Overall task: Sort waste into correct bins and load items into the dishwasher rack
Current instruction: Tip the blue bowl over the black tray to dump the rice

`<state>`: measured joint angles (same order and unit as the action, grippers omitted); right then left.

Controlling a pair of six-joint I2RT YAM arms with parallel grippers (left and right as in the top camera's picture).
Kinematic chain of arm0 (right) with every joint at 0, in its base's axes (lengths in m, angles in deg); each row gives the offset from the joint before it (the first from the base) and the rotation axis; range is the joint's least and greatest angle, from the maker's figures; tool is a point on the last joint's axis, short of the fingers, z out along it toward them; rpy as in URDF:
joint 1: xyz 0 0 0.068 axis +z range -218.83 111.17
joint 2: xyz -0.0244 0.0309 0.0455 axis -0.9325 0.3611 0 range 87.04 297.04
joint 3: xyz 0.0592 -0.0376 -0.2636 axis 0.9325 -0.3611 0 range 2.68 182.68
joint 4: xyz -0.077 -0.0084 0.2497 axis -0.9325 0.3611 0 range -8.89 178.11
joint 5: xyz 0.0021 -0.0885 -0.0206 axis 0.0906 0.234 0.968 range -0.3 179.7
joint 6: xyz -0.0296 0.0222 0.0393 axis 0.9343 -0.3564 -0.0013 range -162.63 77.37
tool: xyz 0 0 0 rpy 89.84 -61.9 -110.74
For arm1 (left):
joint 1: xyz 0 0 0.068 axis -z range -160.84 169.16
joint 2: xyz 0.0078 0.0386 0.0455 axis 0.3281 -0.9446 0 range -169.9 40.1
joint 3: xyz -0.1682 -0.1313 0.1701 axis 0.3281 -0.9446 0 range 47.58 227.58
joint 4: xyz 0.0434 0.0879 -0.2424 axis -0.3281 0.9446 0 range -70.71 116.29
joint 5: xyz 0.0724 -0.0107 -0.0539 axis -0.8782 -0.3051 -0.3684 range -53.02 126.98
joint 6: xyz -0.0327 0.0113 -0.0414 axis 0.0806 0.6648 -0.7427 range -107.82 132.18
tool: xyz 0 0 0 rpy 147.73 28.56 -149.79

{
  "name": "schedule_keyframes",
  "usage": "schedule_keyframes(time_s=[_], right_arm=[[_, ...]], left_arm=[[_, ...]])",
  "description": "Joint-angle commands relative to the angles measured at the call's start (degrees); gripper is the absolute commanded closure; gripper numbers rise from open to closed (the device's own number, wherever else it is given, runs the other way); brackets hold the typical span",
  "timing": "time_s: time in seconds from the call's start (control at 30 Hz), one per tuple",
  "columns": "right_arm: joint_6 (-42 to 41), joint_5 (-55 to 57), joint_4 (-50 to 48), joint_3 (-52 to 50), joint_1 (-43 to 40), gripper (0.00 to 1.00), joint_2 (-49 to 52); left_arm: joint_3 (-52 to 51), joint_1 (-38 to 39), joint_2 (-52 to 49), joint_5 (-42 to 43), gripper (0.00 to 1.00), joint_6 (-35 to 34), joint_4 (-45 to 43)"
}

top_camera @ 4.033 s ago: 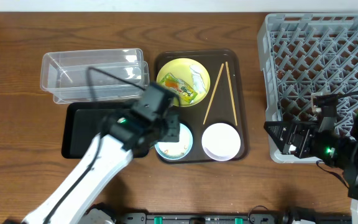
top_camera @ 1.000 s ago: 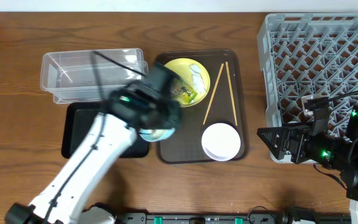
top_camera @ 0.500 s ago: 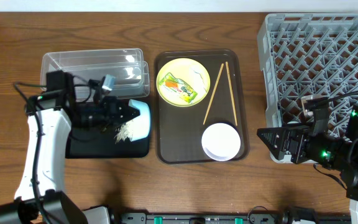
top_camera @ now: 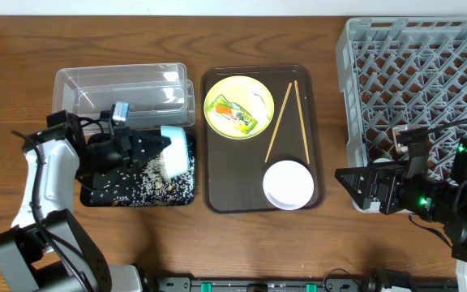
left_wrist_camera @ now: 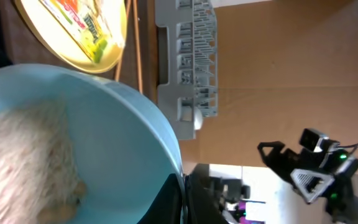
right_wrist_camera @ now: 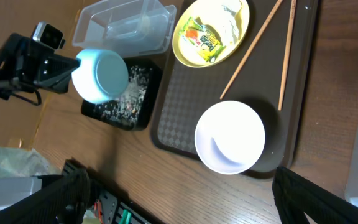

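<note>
Left gripper [top_camera: 162,144] pinches the tipped small light-blue bowl [top_camera: 175,151] over the shallow black rectangular tray [top_camera: 96,195]; right gripper's [top_camera: 345,175] fingers look spread, I think.

Left tool [top_camera: 156,146] points right, clamped and rolled sideways; right tool [top_camera: 349,180] points left, fingers spread

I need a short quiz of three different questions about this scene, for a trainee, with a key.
1. True or false: the left claw holds the light-blue bowl tipped over the black tray.
2. Where do the rice grains lie? A) black tray B) clear tub C) dishwasher rack
3. Fill in: the printed wrapper lies on the yellow ____.

Key: 1 true; 2 A; 3 plate.
</note>
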<state>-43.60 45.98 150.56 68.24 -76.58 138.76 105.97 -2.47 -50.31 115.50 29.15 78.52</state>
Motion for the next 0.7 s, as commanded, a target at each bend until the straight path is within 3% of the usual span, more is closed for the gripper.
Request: schedule_keyframes(time_s=[0.0, 0.13, 0.2, 0.3, 0.4, 0.53, 0.63, 0.67], right_arm=[[0.83, -0.66, 0.17, 0.59, 0.70, 0.08, -0.11], [0.83, -0.68, 0.24, 0.59, 0.70, 0.08, -0.13], [0.81, -0.68, 0.20, 0.59, 0.70, 0.08, -0.13], [0.83, -0.68, 0.28, 0.59, 0.70, 0.08, -0.13], [0.81, -0.68, 0.22, 0.59, 0.70, 0.08, -0.13], [0.83, -0.68, 0.68, 0.59, 0.70, 0.08, -0.13], [0.83, -0.68, 0.63, 0.59, 0.70, 0.08, -0.13], [0.83, -0.66, 0.66, 0.59, 0.70, 0.08, -0.11]], left_arm=[[-0.11, -0.72, -1.77, -0.22, 0.94, 0.35, -1.60], [-0.15, -0.98, -2.36, 5.84, 0.94, 4.07, 0.87], [-0.15, -2.01, -2.97, 5.22, 0.94, -2.75, -1.92], [-0.20, -2.23, -3.13, 11.54, 0.94, 1.11, 0.74], [-0.22, -2.89, -3.52, 8.98, 0.94, -3.67, -2.27], [-0.22, -3.06, -3.48, 11.08, 0.94, -0.57, -0.04], [-0.50, -3.69, -3.93, 9.57, 0.94, -5.84, -1.11], [-0.90, -3.43, -3.76, 11.63, 0.94, -3.43, 0.83]])
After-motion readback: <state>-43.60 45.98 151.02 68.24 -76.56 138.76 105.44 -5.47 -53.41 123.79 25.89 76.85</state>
